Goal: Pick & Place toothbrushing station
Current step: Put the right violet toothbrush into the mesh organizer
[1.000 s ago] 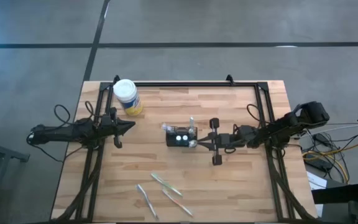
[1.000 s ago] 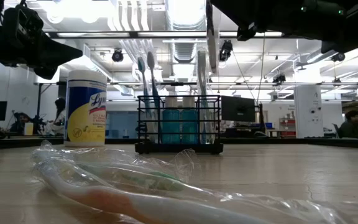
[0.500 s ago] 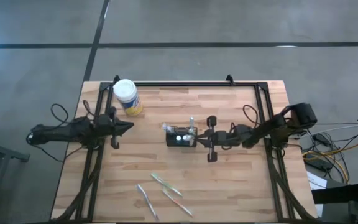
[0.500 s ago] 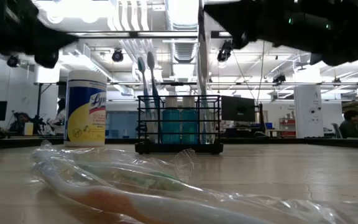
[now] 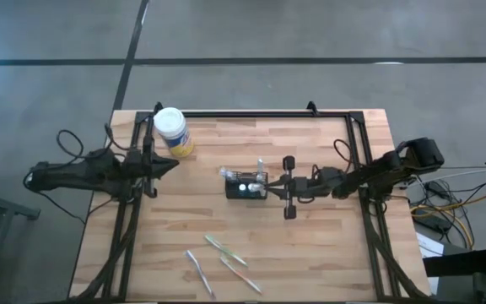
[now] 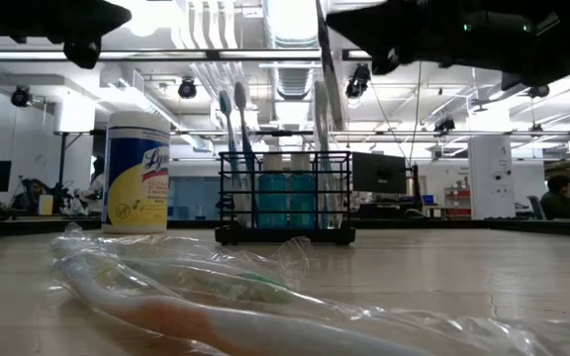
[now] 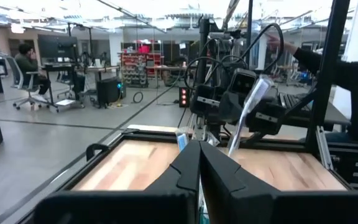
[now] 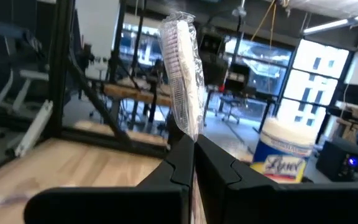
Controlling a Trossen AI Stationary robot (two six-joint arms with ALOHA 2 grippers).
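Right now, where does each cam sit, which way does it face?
High: overhead, straight down on the table, both arms, caddy.
Low: table height, level across wrapped toothbrushes to the caddy; arms overhead.
Left wrist: past the shut left hand toward the right arm.
Right wrist: past the right hand, shut on a wrapped toothbrush.
Shared: the wipes jar.

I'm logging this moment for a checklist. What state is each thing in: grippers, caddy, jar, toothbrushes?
Right gripper: shut on a wrapped toothbrush, poised beside the caddy.
Left gripper: shut, empty, off to the left of the caddy.
Wire-mesh caddy: upright, with toothbrushes and blue bottles standing in it.
Lysol wipes jar: upright, lid on.
Loose toothbrushes: lying flat on the table, wrapped in clear plastic.
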